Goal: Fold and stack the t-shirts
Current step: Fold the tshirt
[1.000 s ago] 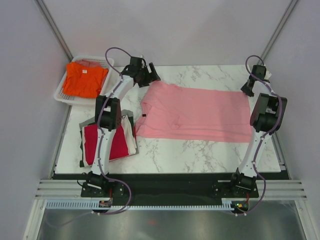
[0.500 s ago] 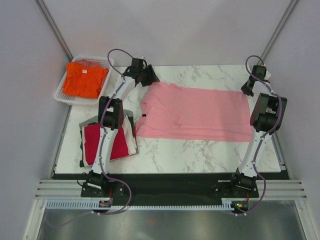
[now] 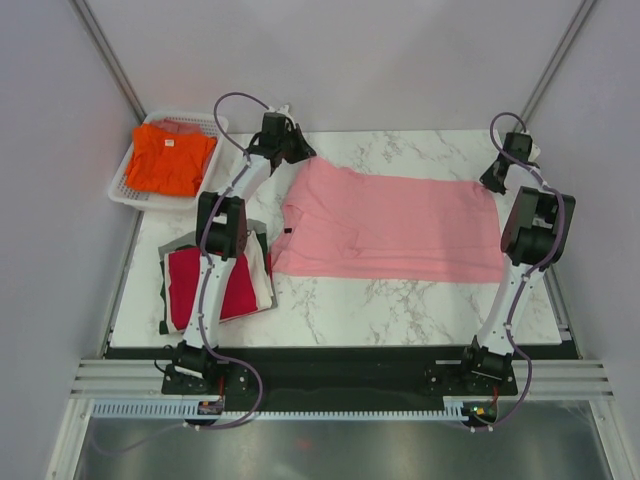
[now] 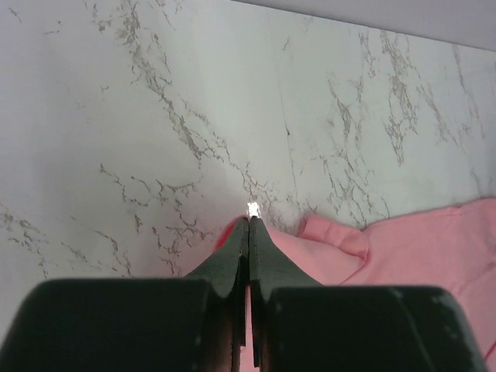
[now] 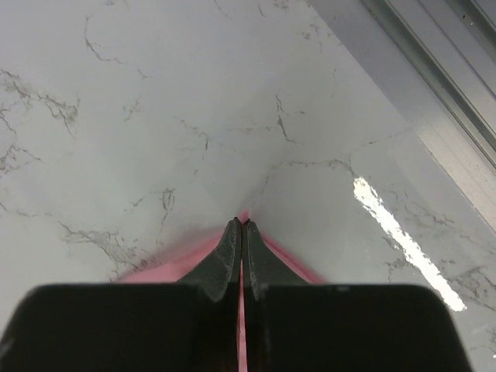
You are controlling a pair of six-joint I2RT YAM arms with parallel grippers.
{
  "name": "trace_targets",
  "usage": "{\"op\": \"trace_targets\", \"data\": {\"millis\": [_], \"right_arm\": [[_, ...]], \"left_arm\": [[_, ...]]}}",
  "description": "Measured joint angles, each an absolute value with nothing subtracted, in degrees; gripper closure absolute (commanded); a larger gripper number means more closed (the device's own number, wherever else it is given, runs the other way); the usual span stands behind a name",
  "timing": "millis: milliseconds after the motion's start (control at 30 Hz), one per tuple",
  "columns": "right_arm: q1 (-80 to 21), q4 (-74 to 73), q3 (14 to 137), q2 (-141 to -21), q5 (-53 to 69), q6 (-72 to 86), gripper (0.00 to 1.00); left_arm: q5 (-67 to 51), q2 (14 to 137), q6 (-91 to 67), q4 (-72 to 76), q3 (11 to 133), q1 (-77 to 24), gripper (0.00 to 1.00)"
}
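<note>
Pink shirt [image 3: 390,225], folded once lengthwise on desk [image 3: 400,300]: far corners are pinched by left claw [image 4: 248,223] and right claw [image 5: 242,226]. Both corners are best raised level, then carried toward the near hem.

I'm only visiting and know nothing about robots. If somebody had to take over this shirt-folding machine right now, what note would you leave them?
The left hand is shut, pinching the far left corner of the pink shirt.
The right hand is shut, pinching its far right corner.
The pink shirt lies on the table, folded once lengthwise.
Done: the red shirt is folded on top of the pile at the near left.
Left: finish folding the pink shirt and stack it. The orange shirt waits in the basket.
</note>
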State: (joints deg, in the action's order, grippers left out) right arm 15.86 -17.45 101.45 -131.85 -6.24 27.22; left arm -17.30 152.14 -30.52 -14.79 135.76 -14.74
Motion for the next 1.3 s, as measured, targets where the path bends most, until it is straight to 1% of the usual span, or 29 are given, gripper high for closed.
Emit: {"op": "trace_targets", "data": {"millis": [200,633,1067,1300], "right_arm": [[15.9,-17.9,99.1,-129.7,-6.2,27.4,1.00],[17.8,-17.8,97.6,-124.5,-5.8,28.6,1.00],[19.1,-17.6,92.2,-122.2,-2.9,30.4,1.00],[19.2,-17.6,88.9,-116.1,-2.6,31.2,1.00]], "left_arm": [[-18.2,147.7,-29.2,-7.9,125.1,-14.8,0.98],[-18.1,137.7,-25.9,1.5,109.9,-14.9,0.98],[-17.0,124.0,-23.9,15.7,89.4,-15.6,0.98],[-16.6,117.7,-23.4,20.2,81.3,-16.2,0.98]]}}
